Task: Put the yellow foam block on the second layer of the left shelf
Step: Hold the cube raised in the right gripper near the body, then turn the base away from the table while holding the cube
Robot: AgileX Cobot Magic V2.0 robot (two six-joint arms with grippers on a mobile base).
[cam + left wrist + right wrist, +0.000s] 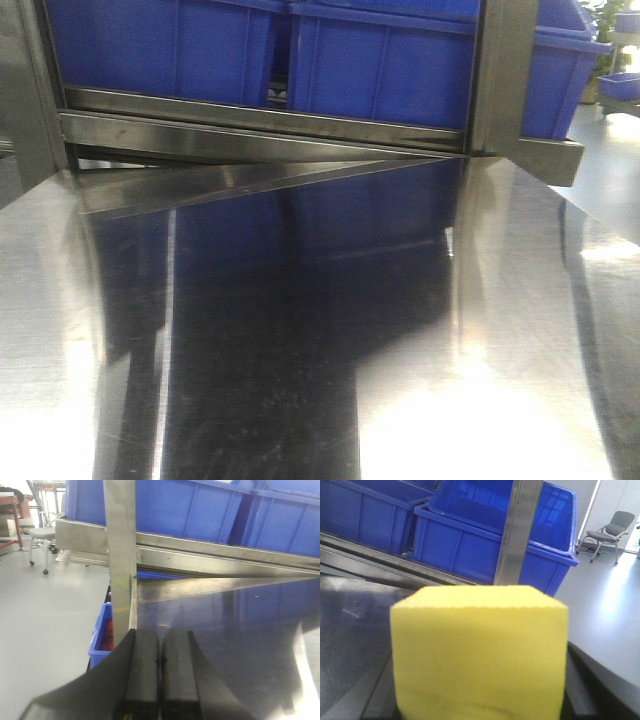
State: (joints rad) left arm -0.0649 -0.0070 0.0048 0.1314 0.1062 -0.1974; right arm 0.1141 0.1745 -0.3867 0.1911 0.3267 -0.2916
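- The steel shelf surface (300, 350) is the biggest thing here: a wide, shiny sheet, bare across the middle, mirroring the bins above it. Its left edge drops to grey floor (45, 630), and its right edge also gives onto open floor.
- A row of blue bins (380, 70) sits on the level above and closes off the back. Only a narrow wedge of a gap shows under them.
- A horizontal steel rail (260, 125) runs beneath the bins, marking the far limit of the open sheet.
- An upright post (505, 70) stands at the right rear corner. Another post (121, 555) rises at the left edge, just ahead of the left gripper.
- A smaller blue bin (100, 635) sits low beside that left edge.
- The yellow foam block (480, 655) fills the right wrist view, over the right part of the steel sheet and facing the bins and a post.
- It looks near-cubic, a little wider than tall, so I can't pick out a true long axis. One flat face is square to the camera, its top edge is level, and its top face runs away toward the bins.
- It is bright, even yellow, with a finely nubbed upper edge and a faint dark smudge low on the front.
- The right gripper (480, 702) has the block clamped between dark fingers (582, 690) that show at either side.
- The left gripper (160, 665) has its black pads pressed together with nothing between them.
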